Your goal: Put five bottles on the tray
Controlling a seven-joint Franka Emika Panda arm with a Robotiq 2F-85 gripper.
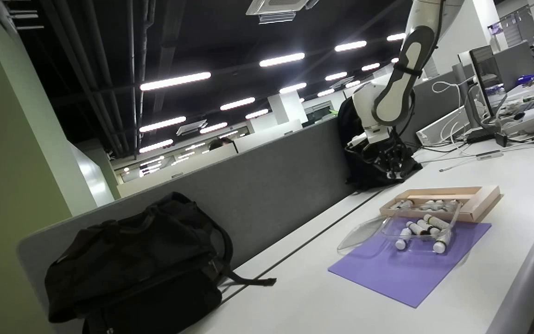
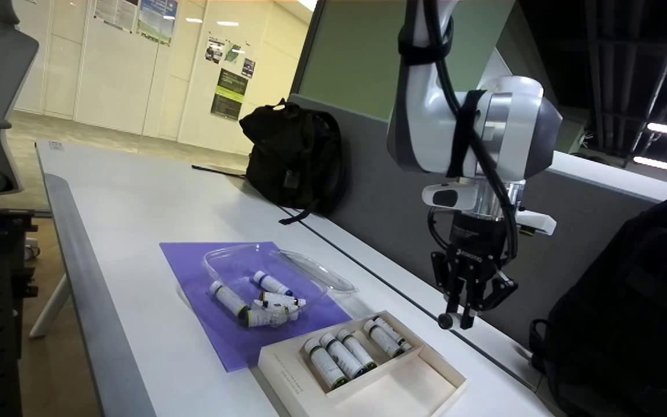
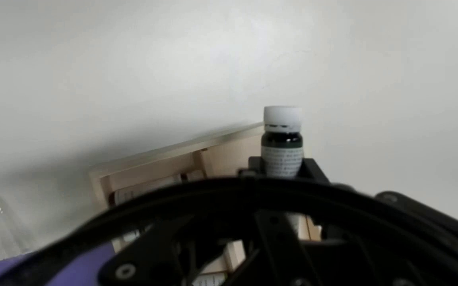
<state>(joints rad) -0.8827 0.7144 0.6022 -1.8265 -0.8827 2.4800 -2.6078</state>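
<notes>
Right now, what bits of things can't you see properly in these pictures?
Held bottle: in the wrist view, most of its lower part is hidden by the gripper.
Tray: in an exterior view, its near corner is cut off by the bottom edge.
Tray bottles: in both exterior views, any label writing is too small to read.
Black bag: in an exterior view, cut off by the right edge.

ROBOTIQ on black housing [image 2: 468,240] above jaws. Print on bottles [image 3: 282,162], tray [image 2: 285,370], posters [image 2: 229,94] too small to read.
</notes>
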